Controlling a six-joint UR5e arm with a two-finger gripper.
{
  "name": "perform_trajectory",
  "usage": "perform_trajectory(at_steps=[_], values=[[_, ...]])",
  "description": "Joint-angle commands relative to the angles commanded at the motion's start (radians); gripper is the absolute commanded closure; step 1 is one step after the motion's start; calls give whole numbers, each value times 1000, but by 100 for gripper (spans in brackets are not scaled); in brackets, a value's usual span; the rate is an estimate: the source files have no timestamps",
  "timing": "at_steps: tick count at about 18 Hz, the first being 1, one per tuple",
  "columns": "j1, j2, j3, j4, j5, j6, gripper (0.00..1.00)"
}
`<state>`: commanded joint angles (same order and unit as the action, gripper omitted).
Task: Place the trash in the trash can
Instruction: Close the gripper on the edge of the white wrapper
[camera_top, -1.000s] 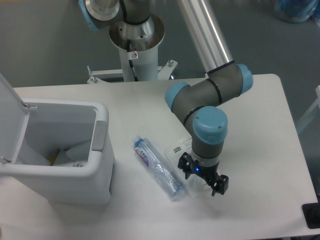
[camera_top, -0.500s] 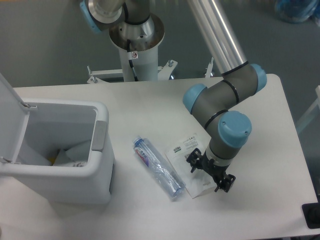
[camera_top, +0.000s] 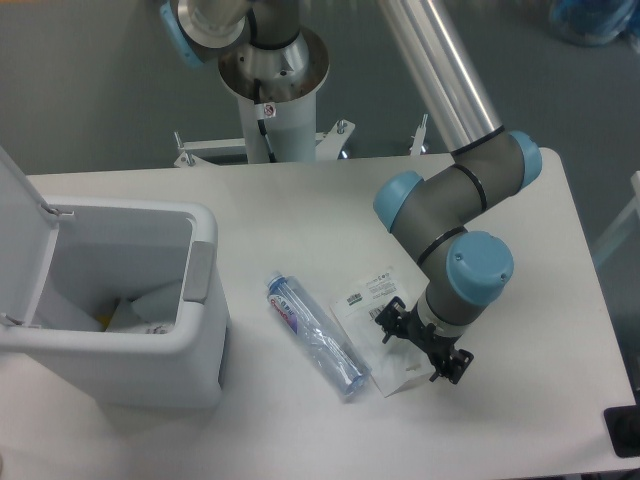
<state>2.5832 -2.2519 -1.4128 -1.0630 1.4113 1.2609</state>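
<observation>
Gripper (camera_top: 420, 343), fingers apart, low over the barcode packet (camera_top: 385, 335) beside the crushed bottle (camera_top: 315, 336): pickup step, so you next close on the packet and carry it to the open bin (camera_top: 200, 330).

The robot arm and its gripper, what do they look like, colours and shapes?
The silver tubular robot arm has grey cylindrical joints with light blue round caps. At its end sits a small black two-finger gripper. The arm stands on a white pedestal base bearing a small sticker.
</observation>
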Motion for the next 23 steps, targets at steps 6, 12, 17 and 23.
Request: perform_trajectory(at_steps=[6, 12, 17, 23], values=[[-6, -15, 5, -18, 3, 3, 0], [-14, -21, 9, -43, 3, 6, 0], [-15, -22, 8, -43, 5, 5, 0], [-18, -22, 6, -43, 3, 6, 1]])
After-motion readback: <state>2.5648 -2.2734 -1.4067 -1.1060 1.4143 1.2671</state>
